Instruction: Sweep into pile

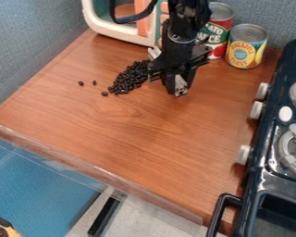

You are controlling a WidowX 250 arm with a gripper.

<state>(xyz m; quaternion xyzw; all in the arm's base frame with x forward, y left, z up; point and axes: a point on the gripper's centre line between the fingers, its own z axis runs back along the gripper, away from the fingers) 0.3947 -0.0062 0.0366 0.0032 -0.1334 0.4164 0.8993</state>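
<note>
Two upright cans (247, 48) — dark beans (133, 75) loose on the counter (132, 132).

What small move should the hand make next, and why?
Perhaps the hand should go beyond the loose dark beans and nudge them toward the pile, because they lie apart from it, and the hand is on its opposite side.

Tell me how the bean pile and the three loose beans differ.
The bean pile holds many beans crowded together; the loose beans number only three, lying singly. The bean pile forms a long slanting heap, while the loose beans are scattered. Both are black and rest on the wooden counter.
</note>
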